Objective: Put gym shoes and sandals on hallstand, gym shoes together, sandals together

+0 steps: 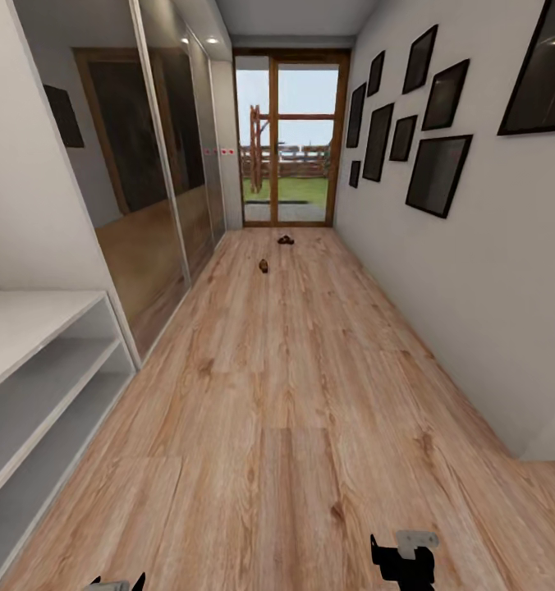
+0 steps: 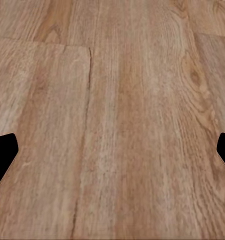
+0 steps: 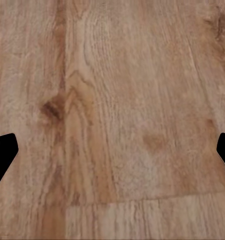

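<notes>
left claw: black two-finger left gripper (image 2: 112,150) hangs low over the light brown wood-grain plank corridor floor (image 1: 294,427); fingers spread wide, nothing between them.
right claw: black two-finger right gripper (image 3: 112,150) with a grey bracket, also low over bare planks; fingers wide apart, empty.
rack: wide light-grey hallstand with bench top and two low shelves (image 1: 39,369) stands against the left wall, just beside the robot's left arm; the shelves in view carry nothing.
nearer sandal: small dark brown sandal (image 1: 263,266) lies far down the corridor, roughly mid-floor, well apart from both claws; too small to read its long axis.
farther sandal: second dark brown shape (image 1: 286,240) near the floor's far edge, by the glass door (image 1: 290,139); looks laid crosswise, not certain.
bearing: both lie straight ahead; neither arm clearly nearer; i judge a drive forward comes before any reach.
writing: none legible; two small red marks on the mirrored wardrobe (image 1: 158,172), unreadable.
</notes>
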